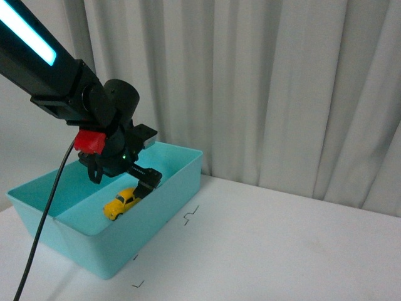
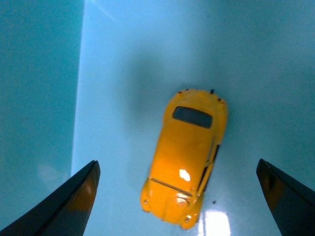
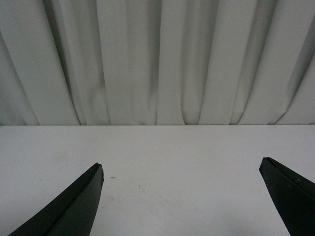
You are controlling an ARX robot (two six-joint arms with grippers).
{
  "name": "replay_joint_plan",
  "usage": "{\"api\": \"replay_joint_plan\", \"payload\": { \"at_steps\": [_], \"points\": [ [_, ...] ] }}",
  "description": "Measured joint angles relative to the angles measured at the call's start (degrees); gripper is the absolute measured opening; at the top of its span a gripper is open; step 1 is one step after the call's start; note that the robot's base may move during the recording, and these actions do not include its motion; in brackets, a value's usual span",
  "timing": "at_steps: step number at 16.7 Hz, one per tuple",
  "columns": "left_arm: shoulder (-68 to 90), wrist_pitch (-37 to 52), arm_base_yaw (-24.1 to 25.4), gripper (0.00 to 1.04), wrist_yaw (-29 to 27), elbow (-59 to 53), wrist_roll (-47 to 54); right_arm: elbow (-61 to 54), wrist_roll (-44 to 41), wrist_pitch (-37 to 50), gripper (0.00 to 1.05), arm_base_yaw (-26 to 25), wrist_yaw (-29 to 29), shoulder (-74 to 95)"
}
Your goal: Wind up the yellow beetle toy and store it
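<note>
A small glossy yellow beetle toy [image 1: 122, 203] sits on its wheels on the floor of an open turquoise bin [image 1: 177, 182], which stands on a white tabletop [image 1: 282, 238] in front of a pale pleated curtain [image 1: 263, 81]. The black left arm reaches down into the bin, and the left wrist view shows its pincer [image 2: 177, 163] spread wide, one dark finger on each side of the car and neither touching it. The right pincer [image 3: 181, 164] is also spread apart, holding nothing, above bare tabletop facing the curtain.
</note>
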Motion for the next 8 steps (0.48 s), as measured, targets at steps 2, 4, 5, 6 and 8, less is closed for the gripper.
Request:
{"api": "replay_joint_plan", "payload": {
  "at_steps": [2, 4, 5, 6, 8],
  "points": [
    [-4.26, 2.58, 0.0, 0.98, 4.76, -2.54, -0.72, 0.0, 0.0, 0.0, 0.98, 0.0, 0.0, 0.0],
    [-12.57, 3.61, 0.33, 0.98, 8.22, -4.7, -0.74, 0.0, 0.0, 0.0, 0.98, 0.0, 0.0, 0.0],
    [-17.79, 4.04, 0.68, 0.98, 10.64, -5.84, -0.9, 0.0, 0.0, 0.0, 0.98, 0.0, 0.02, 0.0],
    [-21.77, 3.83, 1.38, 0.98, 12.85, -6.95, -1.49, 0.0, 0.0, 0.0, 0.98, 0.0, 0.02, 0.0],
    [-28.98, 3.5, 3.74, 0.98, 17.03, -9.88, -2.69, 0.0, 0.0, 0.0, 0.98, 0.0, 0.02, 0.0]
  ]
}}
